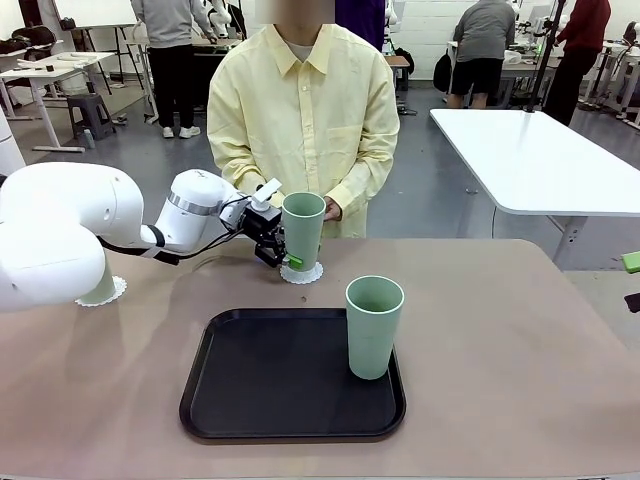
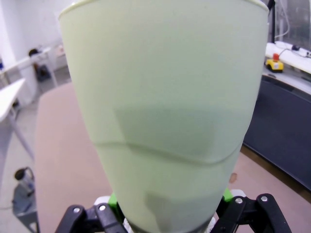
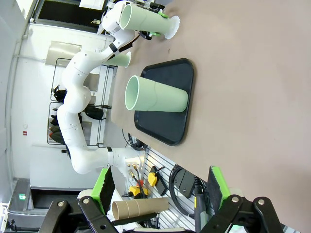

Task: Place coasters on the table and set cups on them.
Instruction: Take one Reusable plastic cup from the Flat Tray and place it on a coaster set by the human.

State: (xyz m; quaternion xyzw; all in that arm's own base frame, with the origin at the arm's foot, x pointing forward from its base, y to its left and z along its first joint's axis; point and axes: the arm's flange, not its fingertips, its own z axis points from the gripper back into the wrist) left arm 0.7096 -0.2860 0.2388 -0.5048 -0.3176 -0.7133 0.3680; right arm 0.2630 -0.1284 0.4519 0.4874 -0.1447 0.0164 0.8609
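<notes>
I log a black tray (image 1: pixel 270 385) at 6 o'clock in the front view, flat, with rounded corners. A person (image 1: pixel 300 110) in a pale yellow shirt stands at 12. White table (image 1: pixel 540 160) at 2. In the right wrist view, a cardboard tube (image 3: pixel 138 207) lies at 7.

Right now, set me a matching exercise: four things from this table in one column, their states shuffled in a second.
Column one:
1 left gripper
2 right gripper
3 black tray
4 leftmost coaster

Column two:
a jaws open, nothing between them
b carries one upright cup
c jaws shut on the far cup
d lies partly behind the left arm, a third cup on it

Pairs: 1-c, 2-a, 3-b, 4-d.
</notes>
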